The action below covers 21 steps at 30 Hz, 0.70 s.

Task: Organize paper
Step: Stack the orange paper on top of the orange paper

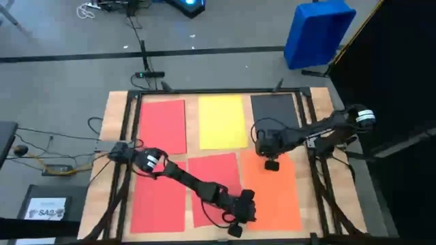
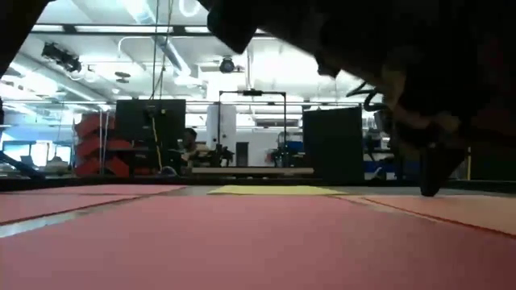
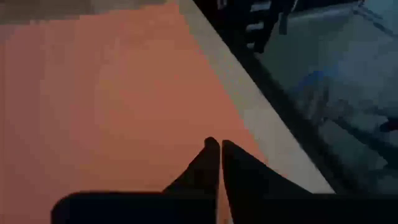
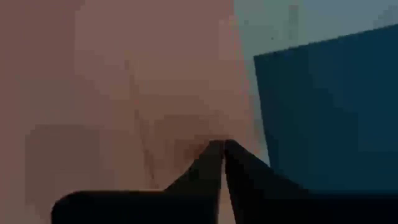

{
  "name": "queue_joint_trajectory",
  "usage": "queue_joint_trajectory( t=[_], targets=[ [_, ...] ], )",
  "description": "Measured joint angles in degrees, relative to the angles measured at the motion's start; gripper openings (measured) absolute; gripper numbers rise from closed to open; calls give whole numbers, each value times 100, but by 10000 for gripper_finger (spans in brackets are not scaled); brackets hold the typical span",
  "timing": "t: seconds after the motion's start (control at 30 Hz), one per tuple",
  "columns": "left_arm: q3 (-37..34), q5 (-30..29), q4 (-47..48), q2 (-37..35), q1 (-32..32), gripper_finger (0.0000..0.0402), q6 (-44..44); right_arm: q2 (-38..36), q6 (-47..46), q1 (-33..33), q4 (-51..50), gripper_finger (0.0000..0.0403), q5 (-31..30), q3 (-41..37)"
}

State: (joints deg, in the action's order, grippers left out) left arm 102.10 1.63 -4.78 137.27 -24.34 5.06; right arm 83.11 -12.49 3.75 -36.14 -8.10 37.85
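**Six sheets laid out, both grippers closed**

The paper is laid flat in two rows on the table (image 1: 112, 109): red sheet (image 1: 162, 126), yellow sheet (image 1: 221, 121), dark sheet (image 1: 274, 109); orange sheet (image 1: 276, 197) nearer. The left gripper (image 1: 235, 230) and right gripper (image 1: 272, 165) are seen pinched together over the orange sheet.

Beyond your table's far edge you see grey floor (image 1: 61, 82), a blue bin (image 1: 317, 33), ceiling strip lights (image 2: 145, 10) and dark monitors (image 2: 150, 122).
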Motion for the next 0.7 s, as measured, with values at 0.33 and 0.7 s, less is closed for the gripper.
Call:
queue_joint_trajectory(
  t=[0.33, 0.7],
  targets=[
    [-2, -6, 401, 2, 192, 0, 160, 7, -299, 335, 33, 0, 608, 0],
    [-4, -690, 824, 2, 508, 0, 487, 13, -415, 516, 25, 0, 861, -2]
  ],
)
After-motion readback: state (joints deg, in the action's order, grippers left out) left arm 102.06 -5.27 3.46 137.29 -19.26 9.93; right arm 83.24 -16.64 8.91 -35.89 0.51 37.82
